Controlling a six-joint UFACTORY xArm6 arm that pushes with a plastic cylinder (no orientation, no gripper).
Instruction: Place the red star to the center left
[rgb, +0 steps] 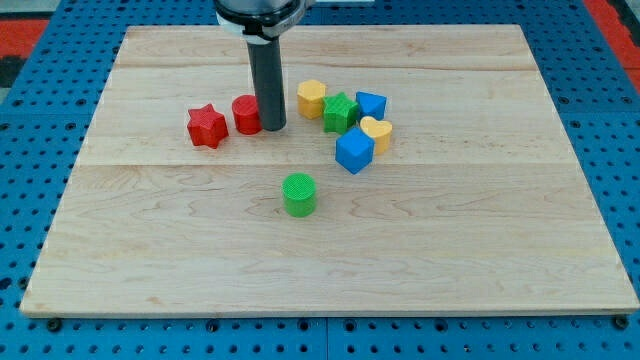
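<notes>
A little above the tabletop's (330, 290) middle height, left of its middle, my tip (273, 128) is down on the wood, the dark rod rising straight up and out of the view's top. I carry no gripper, only this rod, so nothing is opened, closed or held.

Just left of my tip stands a red cylinder (246, 115), touching the rod or nearly so; I cannot tell which. Further to the view's left, just beside that cylinder, sits the red star (207, 126). It lies in the left half of the tabletop, a little above the middle height, and well apart from the left edge.

To the view's right of my tip is a cluster of five blocks. Nearest is a yellow block (312, 98), its shape unclear. Beside it comes a green star (340, 112), then a blue block (371, 105) at the cluster's right. Below those, a yellow heart (377, 131) leans against a blue cube (354, 150), the two touching.

Alone toward the view's bottom, near the middle of the tabletop, stands a green cylinder (299, 194), well apart from everything else.

Around the tabletop runs a blue pegboard (40, 120).
</notes>
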